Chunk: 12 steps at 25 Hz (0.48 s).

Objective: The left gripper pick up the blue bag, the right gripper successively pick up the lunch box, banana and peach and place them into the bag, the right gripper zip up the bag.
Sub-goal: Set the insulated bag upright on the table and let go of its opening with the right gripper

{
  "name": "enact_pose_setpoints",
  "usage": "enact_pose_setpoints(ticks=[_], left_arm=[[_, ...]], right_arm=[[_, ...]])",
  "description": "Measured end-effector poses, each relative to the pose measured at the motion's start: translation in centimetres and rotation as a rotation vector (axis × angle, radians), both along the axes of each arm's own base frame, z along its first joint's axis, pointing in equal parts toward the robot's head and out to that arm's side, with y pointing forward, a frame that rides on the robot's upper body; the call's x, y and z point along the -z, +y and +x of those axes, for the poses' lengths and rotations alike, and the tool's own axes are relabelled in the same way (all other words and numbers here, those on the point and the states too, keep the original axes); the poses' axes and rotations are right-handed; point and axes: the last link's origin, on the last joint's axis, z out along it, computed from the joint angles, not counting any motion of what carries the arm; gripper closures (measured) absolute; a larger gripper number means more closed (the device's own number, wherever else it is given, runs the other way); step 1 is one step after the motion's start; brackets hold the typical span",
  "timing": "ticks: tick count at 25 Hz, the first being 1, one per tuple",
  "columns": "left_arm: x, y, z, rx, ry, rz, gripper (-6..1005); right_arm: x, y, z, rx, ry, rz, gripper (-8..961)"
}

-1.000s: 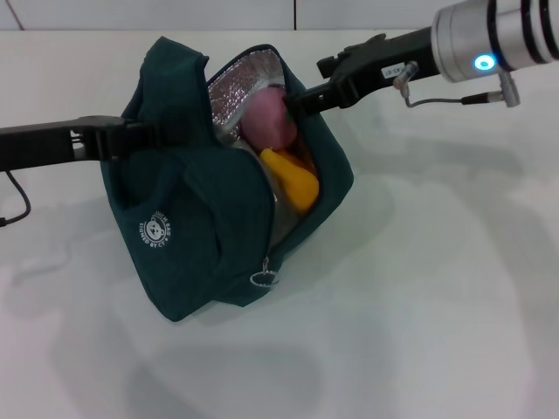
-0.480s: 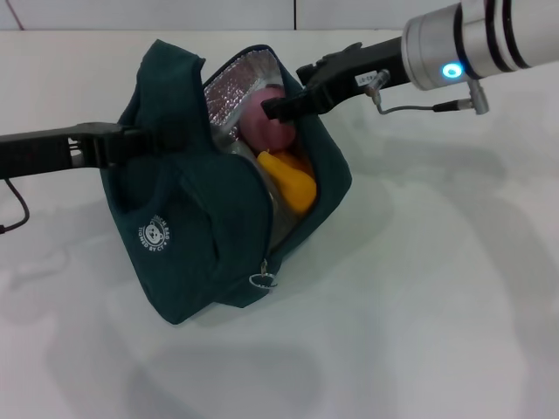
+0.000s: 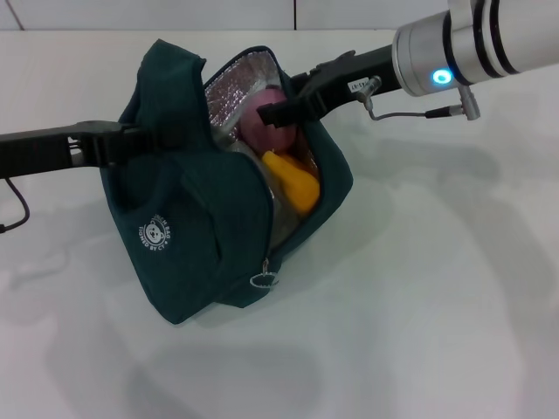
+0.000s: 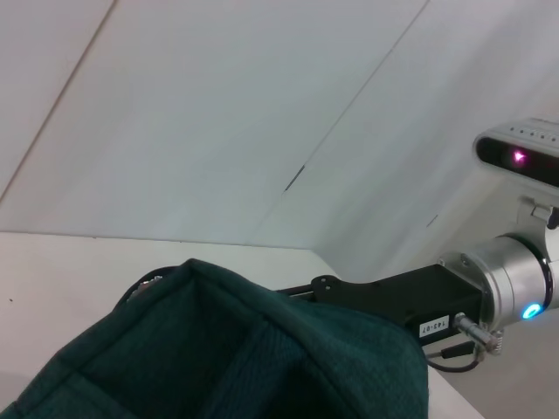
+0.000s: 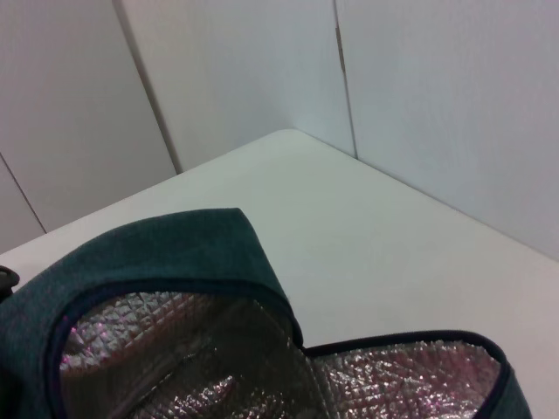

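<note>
The blue bag (image 3: 192,218) stands tilted on the white table, its mouth open and its silver foil lining showing. My left gripper (image 3: 131,140) holds it at the upper left side by the handle. Inside lie the pink peach (image 3: 253,133) and, below it, the yellow-orange banana (image 3: 295,182). My right gripper (image 3: 269,113) reaches into the bag's mouth from the right, right over the peach. The lunch box is hidden. The zipper's ring pull (image 3: 263,279) hangs at the front, low on the bag. The left wrist view shows the bag (image 4: 218,358), and the right wrist view its lining (image 5: 218,358).
The white table (image 3: 437,288) stretches bare to the right of and in front of the bag. A pale wall (image 3: 262,13) closes the far edge. A black cable (image 3: 16,209) hangs from my left arm at the far left.
My right gripper has moved left, from beside the peach to over it inside the bag's mouth. The bag, peach, banana and left arm have stayed put.
</note>
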Motion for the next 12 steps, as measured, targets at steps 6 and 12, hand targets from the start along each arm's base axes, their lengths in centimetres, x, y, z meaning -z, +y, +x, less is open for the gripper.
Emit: enact_pose_setpoints(ticks=[6, 12], left_arm=[[-0.04, -0.08, -0.14, -0.006, -0.003, 0.002, 961], [-0.34, -0.2, -0.44, -0.018, -0.015, 0.013, 961]], right_arm=[[0.01, -0.19, 0.13, 0.0, 0.001, -0.008, 212], [0.19, -0.42, -0.17, -0.023, -0.011, -0.013, 433]])
